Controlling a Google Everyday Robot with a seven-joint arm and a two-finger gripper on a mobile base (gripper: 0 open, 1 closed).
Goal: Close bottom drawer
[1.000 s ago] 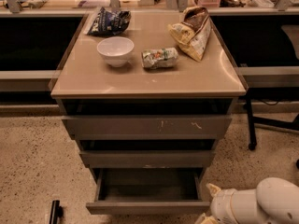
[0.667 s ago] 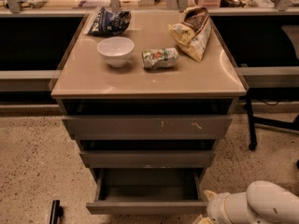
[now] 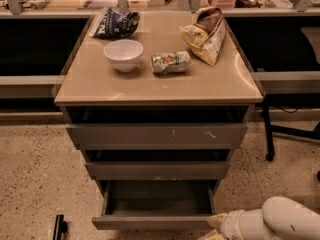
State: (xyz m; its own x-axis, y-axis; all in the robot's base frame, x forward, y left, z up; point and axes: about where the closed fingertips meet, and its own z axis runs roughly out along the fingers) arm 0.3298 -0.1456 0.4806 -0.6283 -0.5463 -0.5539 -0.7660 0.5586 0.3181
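Note:
The bottom drawer [image 3: 156, 222] is pulled out. Its plain grey-brown front panel stands forward of the cabinet, and its shallow dark box [image 3: 159, 200] is open behind it and looks empty. The medium-width drawer front [image 3: 157, 170] and the widest drawer front with white scratch marks [image 3: 157, 135] sit above it. My gripper [image 3: 214, 228] is at the end of the white arm [image 3: 280, 220], low at the bottom right. It is right beside the right end of the bottom drawer's front panel.
On the cabinet top [image 3: 100, 86] stand a white bowl [image 3: 123, 54], a crumpled wrapper [image 3: 170, 62], a chip bag [image 3: 206, 35] and a dark bag [image 3: 116, 23]. A chair base [image 3: 280, 134] is to the right. A dark object [image 3: 59, 227] lies on the speckled floor at the lower left.
The arm and gripper have shifted a little left and down, closer to the right end of the bottom drawer's front panel. The drawer has not visibly moved.

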